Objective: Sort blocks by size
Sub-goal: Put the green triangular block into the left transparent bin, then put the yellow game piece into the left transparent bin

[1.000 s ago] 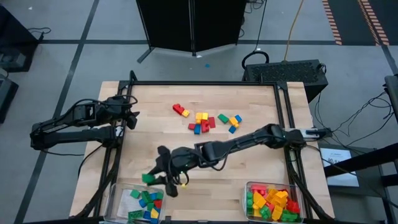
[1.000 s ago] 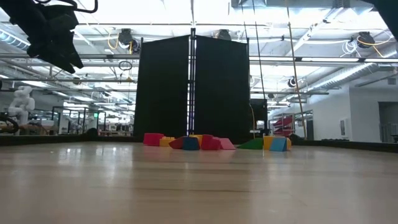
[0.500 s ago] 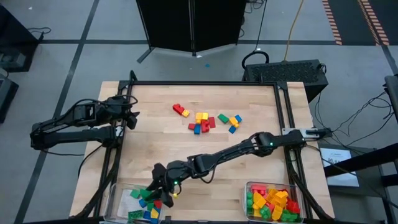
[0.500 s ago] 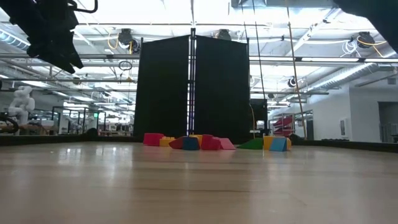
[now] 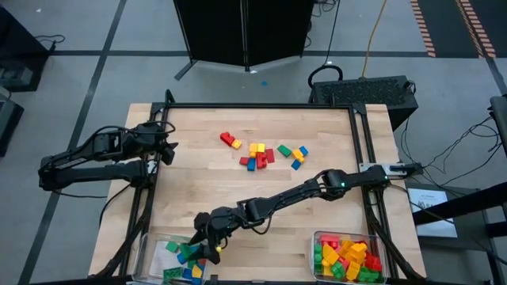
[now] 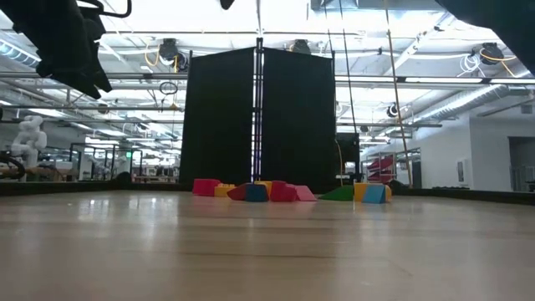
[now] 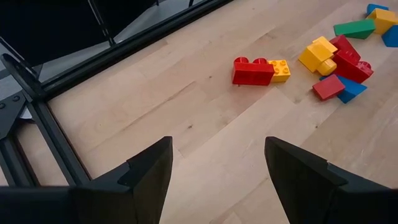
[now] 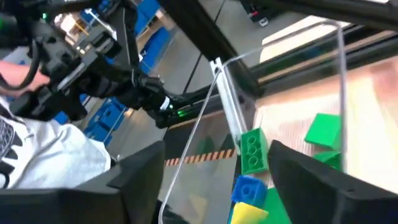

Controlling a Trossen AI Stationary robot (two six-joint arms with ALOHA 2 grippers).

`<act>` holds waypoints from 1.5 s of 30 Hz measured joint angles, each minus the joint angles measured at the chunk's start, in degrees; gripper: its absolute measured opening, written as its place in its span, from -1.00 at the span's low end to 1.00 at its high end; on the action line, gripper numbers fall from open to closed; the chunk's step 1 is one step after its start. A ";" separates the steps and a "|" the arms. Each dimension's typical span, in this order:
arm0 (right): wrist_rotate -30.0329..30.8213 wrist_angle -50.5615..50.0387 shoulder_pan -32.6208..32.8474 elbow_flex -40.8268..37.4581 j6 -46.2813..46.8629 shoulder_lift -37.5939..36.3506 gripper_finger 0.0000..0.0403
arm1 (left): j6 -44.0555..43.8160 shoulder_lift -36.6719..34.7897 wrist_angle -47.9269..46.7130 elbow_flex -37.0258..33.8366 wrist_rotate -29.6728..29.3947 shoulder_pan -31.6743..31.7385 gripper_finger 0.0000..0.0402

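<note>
You had two bins (image 5: 181,260), about ten blocks (image 5: 255,155) loose mid-table; your right gripper (image 5: 204,241) hung spread and empty over the left bin

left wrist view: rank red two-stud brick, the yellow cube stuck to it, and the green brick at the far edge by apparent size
1. red two-stud brick
2. green brick, looks a bit smaller, but it lies farther from the camera, so these two are unsure
3. yellow cube, clearly smallest

No text, label, brand, number or sign can be read in any view, neither on the blocks (image 5: 261,154) nor in the room behind.
</note>
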 joint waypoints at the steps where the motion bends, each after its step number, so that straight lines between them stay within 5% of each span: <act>1: 0.01 -0.04 -0.24 0.11 0.40 0.00 0.40 | 0.00 0.00 -0.01 0.00 0.00 0.01 0.27; 6: -0.18 -5.36 -1.68 3.67 -0.44 -0.05 0.44 | 0.00 0.00 -0.01 0.00 0.00 0.00 0.27; 13: -0.03 -34.69 -9.50 8.56 -10.34 -9.11 0.29 | -0.01 -0.02 -0.03 0.00 -0.04 0.01 0.27; 20: 15.96 -66.03 -17.74 8.40 -23.15 -15.64 0.26 | -0.02 0.03 -0.07 0.00 -0.04 -0.01 0.27; 29: 24.28 -68.35 -26.28 8.22 -29.06 -10.46 0.26 | 0.02 0.04 0.01 0.00 -0.31 0.02 0.27; 45: 22.86 -61.82 -33.17 8.44 -28.32 -0.08 0.26 | -0.04 0.04 0.19 0.00 -1.00 0.04 0.27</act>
